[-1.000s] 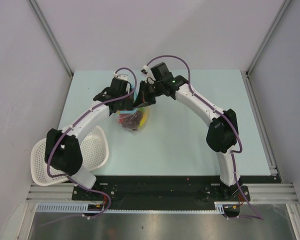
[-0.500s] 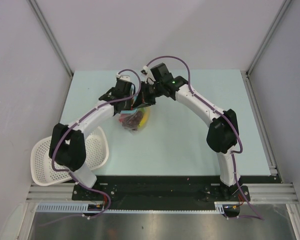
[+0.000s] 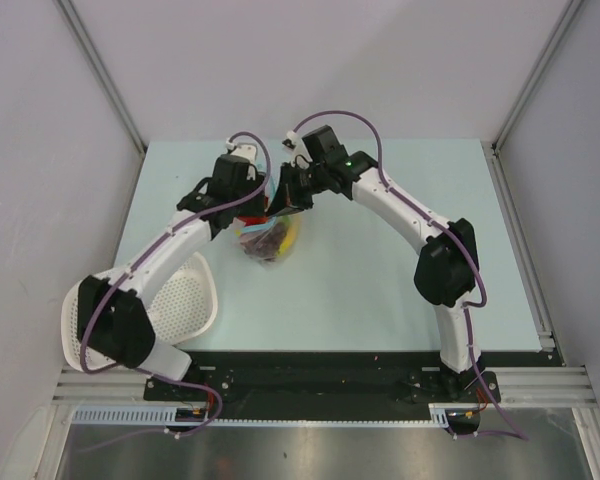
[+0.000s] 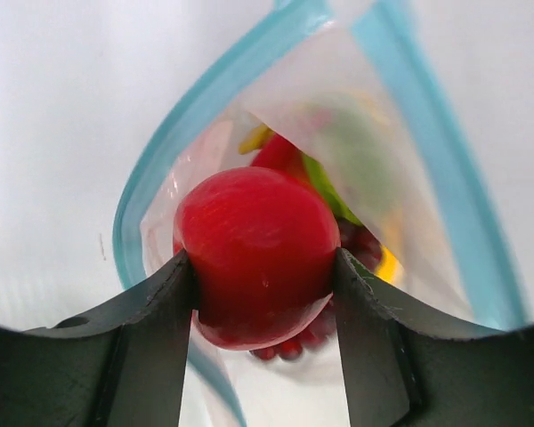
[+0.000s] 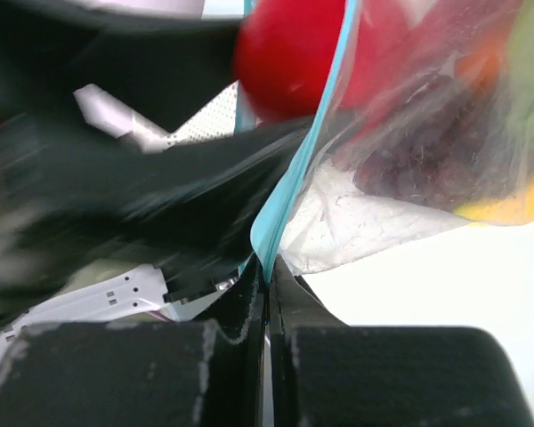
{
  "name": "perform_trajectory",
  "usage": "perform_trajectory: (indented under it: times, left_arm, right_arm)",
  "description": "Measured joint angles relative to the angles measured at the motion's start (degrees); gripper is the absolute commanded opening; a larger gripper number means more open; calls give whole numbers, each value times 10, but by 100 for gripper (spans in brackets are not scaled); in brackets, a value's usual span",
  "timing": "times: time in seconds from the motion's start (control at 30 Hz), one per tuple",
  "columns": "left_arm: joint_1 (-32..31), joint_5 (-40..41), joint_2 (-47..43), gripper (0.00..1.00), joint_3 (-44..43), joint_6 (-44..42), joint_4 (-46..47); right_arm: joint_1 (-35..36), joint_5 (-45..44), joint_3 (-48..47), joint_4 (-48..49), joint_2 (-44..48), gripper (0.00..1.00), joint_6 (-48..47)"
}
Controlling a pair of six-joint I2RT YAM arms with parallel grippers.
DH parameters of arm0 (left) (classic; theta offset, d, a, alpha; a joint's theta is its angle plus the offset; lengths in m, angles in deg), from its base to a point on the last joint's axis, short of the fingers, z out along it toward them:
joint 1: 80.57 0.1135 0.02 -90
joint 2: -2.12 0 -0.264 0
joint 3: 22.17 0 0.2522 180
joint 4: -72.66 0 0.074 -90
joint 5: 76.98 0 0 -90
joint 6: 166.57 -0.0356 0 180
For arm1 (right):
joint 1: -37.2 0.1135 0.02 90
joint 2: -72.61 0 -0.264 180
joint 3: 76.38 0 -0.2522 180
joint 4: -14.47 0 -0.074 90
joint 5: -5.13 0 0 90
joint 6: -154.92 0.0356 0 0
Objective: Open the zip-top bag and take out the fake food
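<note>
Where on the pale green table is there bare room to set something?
Bare: the pale green table's middle, between white right arm and clear zip-top bag, and its right side. Crowded: by the bag and white mesh basket.

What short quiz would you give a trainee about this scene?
1. True or false: the left pincer grips the red round piece.
2. The right pincer is shut on: A the mouth edge of the zip-top bag; B a spoon; C nothing.
3. Fill in: the dark grapes lie ___ the bag.
Key: 1 true; 2 A; 3 inside.
</note>
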Motion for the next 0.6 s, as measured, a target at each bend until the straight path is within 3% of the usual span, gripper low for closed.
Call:
perform_trajectory:
  times: [0.3,0.43,0.6]
  left_arm:
    - [28,-160,-210,0,56,36,-13]
    - [37,-134,-297,0,85,63,-50]
    - [66,-26,-351,0,161,147,-161]
  right_arm:
    - [-12,-18,0,-26,0,0,-42]
    - [-12,-24,0,-41,0,0,-60]
    - [-5,-28,-10,-54,0,0,-76]
